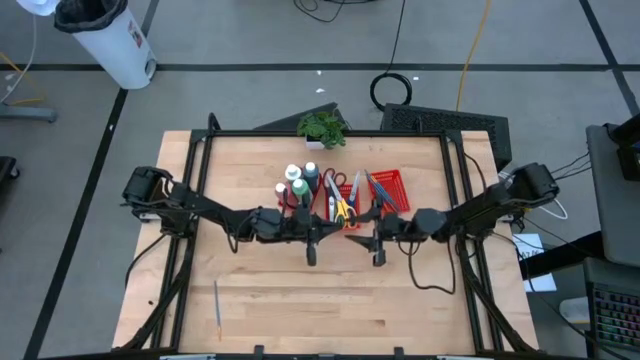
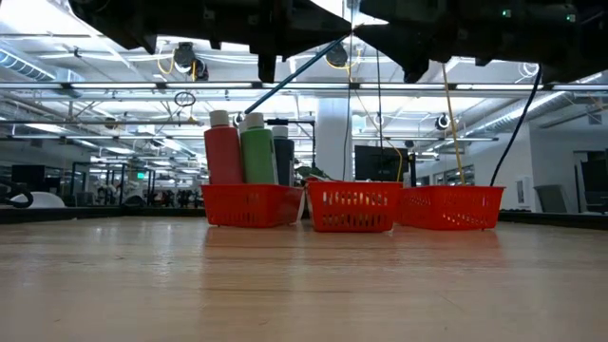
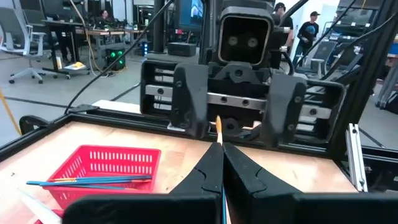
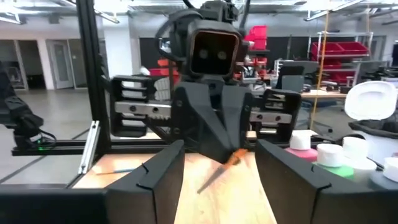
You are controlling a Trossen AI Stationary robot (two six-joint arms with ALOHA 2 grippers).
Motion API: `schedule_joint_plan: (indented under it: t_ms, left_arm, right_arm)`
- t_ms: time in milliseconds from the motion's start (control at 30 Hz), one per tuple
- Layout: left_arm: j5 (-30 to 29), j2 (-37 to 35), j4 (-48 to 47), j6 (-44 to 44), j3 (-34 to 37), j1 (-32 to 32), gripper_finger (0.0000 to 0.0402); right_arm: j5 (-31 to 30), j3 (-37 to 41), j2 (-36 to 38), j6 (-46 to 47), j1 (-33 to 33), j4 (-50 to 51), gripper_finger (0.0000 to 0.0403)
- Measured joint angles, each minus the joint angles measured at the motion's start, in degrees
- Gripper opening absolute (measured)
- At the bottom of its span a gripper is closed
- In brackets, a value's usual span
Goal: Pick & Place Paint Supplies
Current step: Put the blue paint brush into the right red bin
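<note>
My left gripper (image 1: 322, 233) is shut on a thin blue-shafted brush (image 2: 299, 74) with an orange end, held high above the table's middle. My right gripper (image 1: 366, 238) faces it, open; its fingers (image 4: 160, 175) stand wide on either side of the brush's orange end (image 4: 237, 158) without touching it. Red, green, white and dark paint bottles (image 2: 242, 147) with white caps stand in the left red tray (image 2: 249, 206). Scissors (image 1: 340, 206) lie in the middle tray, and more brushes (image 3: 87, 181) lie across the right tray. Another brush (image 1: 217, 309) lies flat on the near left of the table. My left gripper (image 3: 222, 152) pinches the brush's shaft (image 3: 222, 196) between its two shut fingers, with the orange end (image 3: 218, 126) sticking out past the fingertips toward my right gripper. The brush is lifted clear of the table and slants in the low view.
A small potted plant (image 1: 322, 128) stands at the table's far edge behind the trays. A black frame rail (image 1: 190, 170) runs around the table. Bare wood (image 1: 330, 300) stretches in front of the trays. People and desks show in the room beyond.
</note>
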State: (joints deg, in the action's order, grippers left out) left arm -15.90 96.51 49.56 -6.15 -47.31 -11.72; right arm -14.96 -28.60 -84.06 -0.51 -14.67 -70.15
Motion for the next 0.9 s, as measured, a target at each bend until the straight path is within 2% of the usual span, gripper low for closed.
schedule_joint_plan:
  t_ms: [233, 667, 900]
  left_arm:
    - [0.00, -0.03, 0.00, 0.00, 0.00, 0.00, 0.0000]
    - [-0.02, -0.04, 0.00, -0.04, 0.00, 0.00, 0.0000]
    - [-0.04, -0.04, -0.04, -0.04, -0.02, 0.00, 0.0004]
  right_arm:
    - [0.09, -0.06, -0.43, 1.26, 1.14, 0.12, 0.0142]
    - [0.30, -0.06, -0.43, 0.95, 1.18, 0.55, 0.0009]
    - [0.30, -0.06, -0.43, 0.84, 1.18, 0.53, 0.0002]
